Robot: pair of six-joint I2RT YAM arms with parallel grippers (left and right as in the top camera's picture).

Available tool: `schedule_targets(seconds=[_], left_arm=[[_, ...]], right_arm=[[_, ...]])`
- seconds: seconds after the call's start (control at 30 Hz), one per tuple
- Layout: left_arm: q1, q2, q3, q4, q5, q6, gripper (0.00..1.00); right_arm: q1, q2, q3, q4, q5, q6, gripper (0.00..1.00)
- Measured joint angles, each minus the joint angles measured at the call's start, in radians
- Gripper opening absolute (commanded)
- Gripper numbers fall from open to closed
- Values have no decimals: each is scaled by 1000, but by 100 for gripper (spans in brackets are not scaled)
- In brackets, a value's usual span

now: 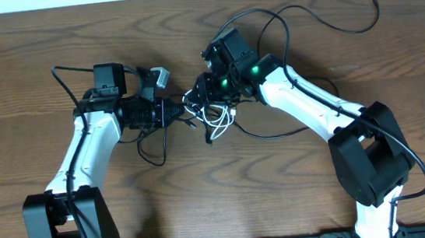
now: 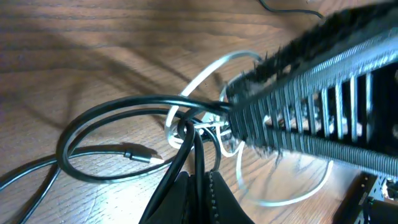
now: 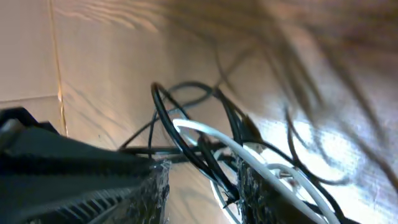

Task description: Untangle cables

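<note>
The left gripper [image 2: 195, 182] has its fingers pressed nearly together on the black cord [image 2: 93, 116]. The cord loops out ahead of the tips and off to one side, with a small plug [image 2: 140, 154] lying within the loop. The white cord [image 2: 210, 67] coils just beyond those fingertips. The right gripper [image 3: 202, 180] stands part open (a clear gap shows in its wrist view). Black and white strands both run between its fingers, and neither is visibly pinched. Both grippers nearly meet at the tangle, held up above the table [image 1: 34, 50].
</note>
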Motion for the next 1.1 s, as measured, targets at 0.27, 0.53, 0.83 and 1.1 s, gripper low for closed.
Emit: schedule_targets(seconds=[0.27, 0.53, 0.83, 1.1], left_arm=[[0, 0, 0, 1, -11, 0, 7], [0, 0, 0, 15, -11, -4, 7], [0, 0, 0, 19, -22, -11, 7], [-1, 6, -1, 69, -337, -397, 17]], right_arm=[[26, 0, 0, -6, 86, -20, 24], [36, 0, 0, -27, 218, -126, 33], [-9, 0, 0, 146, -26, -220, 50], [-44, 0, 0, -61, -22, -342, 58]])
